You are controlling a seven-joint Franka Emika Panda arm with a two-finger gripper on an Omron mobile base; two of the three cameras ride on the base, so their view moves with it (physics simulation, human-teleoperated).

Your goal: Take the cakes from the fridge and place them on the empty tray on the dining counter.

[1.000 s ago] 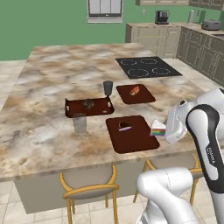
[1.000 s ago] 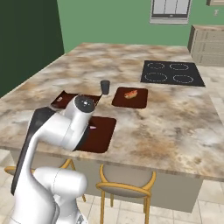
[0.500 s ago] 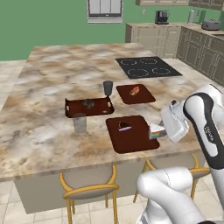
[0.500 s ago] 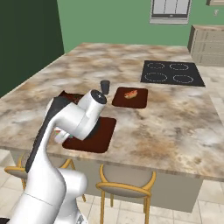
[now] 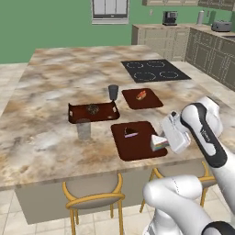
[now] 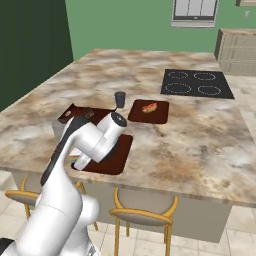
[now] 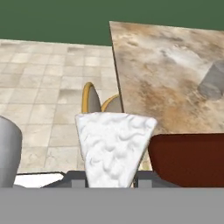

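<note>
1. Where the gripper [image 5: 157,143] hangs at the near right corner of the large tray [image 5: 139,140], it is clamped on a wedge of cake [image 5: 159,142] with a white top and coloured layers on its cut side.
2. Seen from the hand camera, that cake [image 7: 114,147] has a rippled, frosting-like white face that narrows toward the fingers, with the tray's [image 7: 190,159] dark red-brown edge just beside it.
3. A second cake slice [image 5: 131,133], small and dark-layered, lies on the flat, plain rectangular tray near its middle.
4. Behind it to the left sits a rimmed tray [image 5: 93,113] with raised ends, holding a round dark pastry [image 5: 92,109].
5. A smaller flat tray [image 5: 142,98] carries a reddish oblong food [image 5: 141,95].
6. A grey, see-through glass [image 5: 83,129] stands just in front of the rimmed tray; a darker cup [image 5: 113,92] stands behind it, between the two far trays.
7. All of these rest on the bench [image 5: 55,87], an island with a beige-brown veined marble top and a black four-ring cooktop [image 5: 155,70] set flush in it.
8. Stools [image 5: 93,196] with yellow curved frames and grey seats are tucked under the near edge, on a pale tiled floor [image 7: 47,74].
9. Green walls, a window [image 5: 110,10] and grey-beige cabinets [image 5: 161,40] with small appliances close the room behind.
</note>
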